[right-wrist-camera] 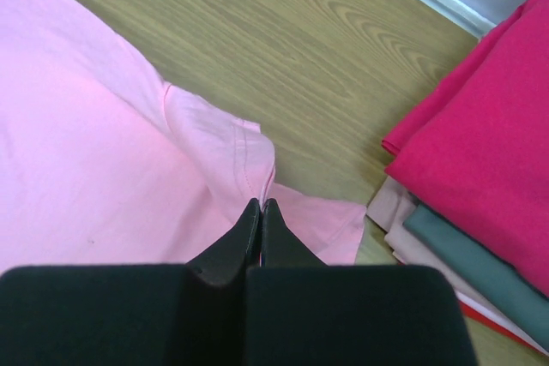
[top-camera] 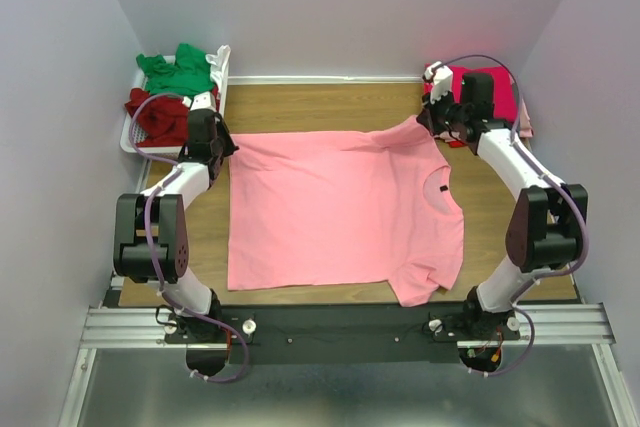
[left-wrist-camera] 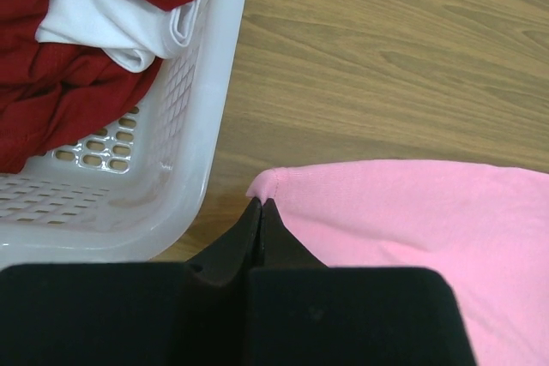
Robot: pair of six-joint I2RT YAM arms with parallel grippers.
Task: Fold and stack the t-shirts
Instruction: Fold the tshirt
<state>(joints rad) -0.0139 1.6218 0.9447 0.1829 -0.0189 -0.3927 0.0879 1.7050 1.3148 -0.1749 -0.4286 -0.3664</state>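
Note:
A light pink t-shirt [top-camera: 340,212] lies spread flat across the wooden table, its neck with a dark label [top-camera: 441,190] toward the right. My left gripper [top-camera: 228,147] is shut on its far-left hem corner [left-wrist-camera: 273,183], right beside the basket. At the far right, my right gripper [top-camera: 428,123] is shut on a fold of pink cloth [right-wrist-camera: 257,160] where the sleeve meets the body; the sleeve [right-wrist-camera: 330,225] spreads out past the fingertips. A green t-shirt [top-camera: 176,69] and a dark red one [top-camera: 158,117] fill the basket. A folded magenta t-shirt [right-wrist-camera: 489,117] tops a stack, with a grey one [right-wrist-camera: 480,267] under it.
The white slotted basket [left-wrist-camera: 197,126] stands at the far left corner, holding a white cloth [left-wrist-camera: 111,23] on the dark red shirt [left-wrist-camera: 51,83]. The folded stack [top-camera: 497,92] sits at the far right corner against the wall. Bare wood [top-camera: 320,107] runs behind the pink shirt.

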